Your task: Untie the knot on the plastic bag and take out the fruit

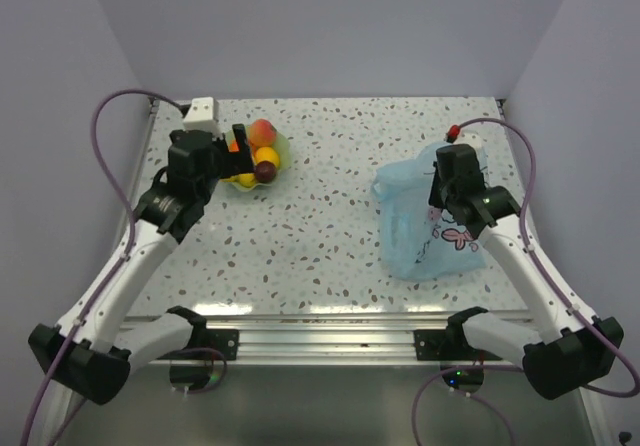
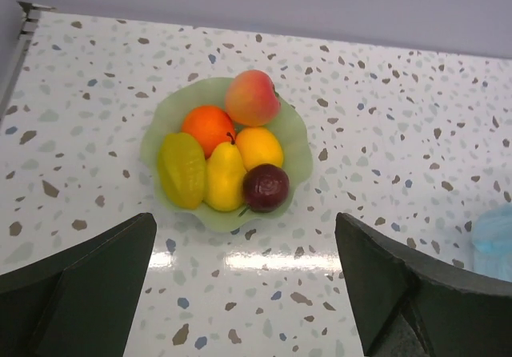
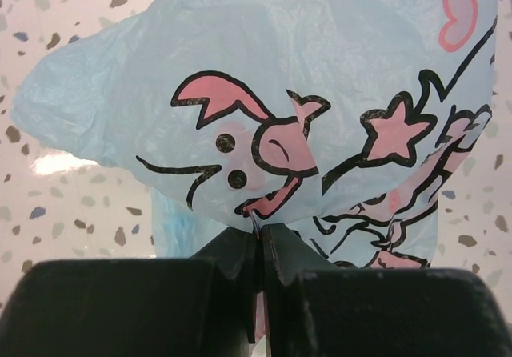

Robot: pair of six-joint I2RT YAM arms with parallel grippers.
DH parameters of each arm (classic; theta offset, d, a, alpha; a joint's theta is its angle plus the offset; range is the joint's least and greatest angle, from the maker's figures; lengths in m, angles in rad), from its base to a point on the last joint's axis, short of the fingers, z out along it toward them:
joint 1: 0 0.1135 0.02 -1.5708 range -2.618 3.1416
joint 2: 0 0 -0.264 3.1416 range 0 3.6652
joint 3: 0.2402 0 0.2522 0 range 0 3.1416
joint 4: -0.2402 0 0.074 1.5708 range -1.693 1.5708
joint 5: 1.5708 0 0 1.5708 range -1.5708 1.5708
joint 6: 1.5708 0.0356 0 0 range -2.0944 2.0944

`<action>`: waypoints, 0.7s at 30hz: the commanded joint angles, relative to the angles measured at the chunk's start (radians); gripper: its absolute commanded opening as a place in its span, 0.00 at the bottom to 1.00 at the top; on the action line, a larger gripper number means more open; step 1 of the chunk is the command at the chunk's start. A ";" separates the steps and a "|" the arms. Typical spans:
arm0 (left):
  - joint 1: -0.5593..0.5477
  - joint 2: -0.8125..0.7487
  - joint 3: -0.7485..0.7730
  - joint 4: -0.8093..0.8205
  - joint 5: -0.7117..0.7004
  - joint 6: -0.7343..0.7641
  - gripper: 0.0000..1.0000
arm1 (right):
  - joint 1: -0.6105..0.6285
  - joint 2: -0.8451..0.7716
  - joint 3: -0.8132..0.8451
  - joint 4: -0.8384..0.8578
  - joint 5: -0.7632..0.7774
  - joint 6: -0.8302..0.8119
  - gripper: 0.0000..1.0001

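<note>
The fruit (image 2: 226,153) lies in a pale green wavy-rimmed bowl (image 2: 164,117) at the back left of the table: a peach, an orange, yellow pieces and a dark purple one. It also shows in the top view (image 1: 262,153). My left gripper (image 2: 245,245) is open and empty, above the table just in front of the bowl. The light-blue plastic bag (image 1: 410,216) lies slack at the right. My right gripper (image 3: 261,233) is shut on a fold of the bag (image 3: 320,69) at its pink cartoon print. The knot is not in view.
Grey walls close the table at the back and both sides. The table's front rail (image 1: 320,331) runs between the arm bases. A corner of the bag (image 2: 494,241) shows at the right edge of the left wrist view.
</note>
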 commanded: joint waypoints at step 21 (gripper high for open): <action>0.005 -0.736 -0.003 -0.279 -0.469 0.026 1.00 | -0.027 -0.340 0.202 -0.072 0.084 -0.108 0.99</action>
